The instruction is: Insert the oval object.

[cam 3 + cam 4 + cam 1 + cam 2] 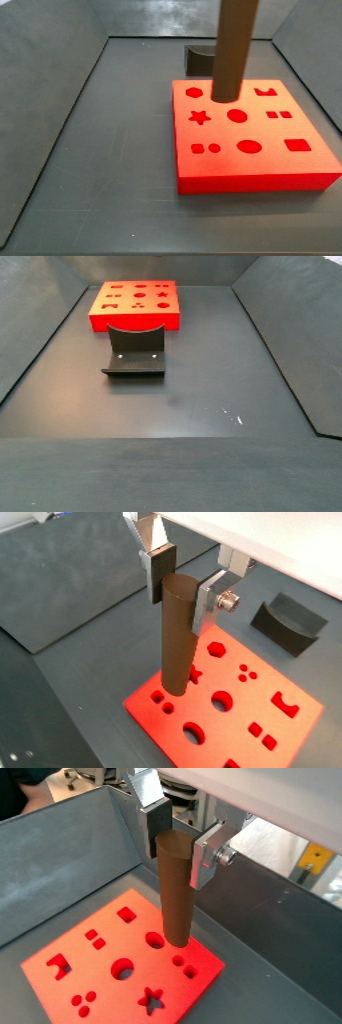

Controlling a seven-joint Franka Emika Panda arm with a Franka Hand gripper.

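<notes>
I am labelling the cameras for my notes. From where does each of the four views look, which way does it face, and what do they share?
Wrist view: beside the pincer, looking down the oval object onto the red block; fingers show.
Wrist view: opposite side of the pincer, same downward look; fingers show.
Side view: above the floor, near the red block; only the peg shows.
Side view: farther off, fixture before the block; no robot.
All share the red block.

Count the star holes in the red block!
1. The star hole sits in the red block's middle row, near the tip of the brown peg that the jaws hold upright over the block. The peg may hide another hole.
</notes>
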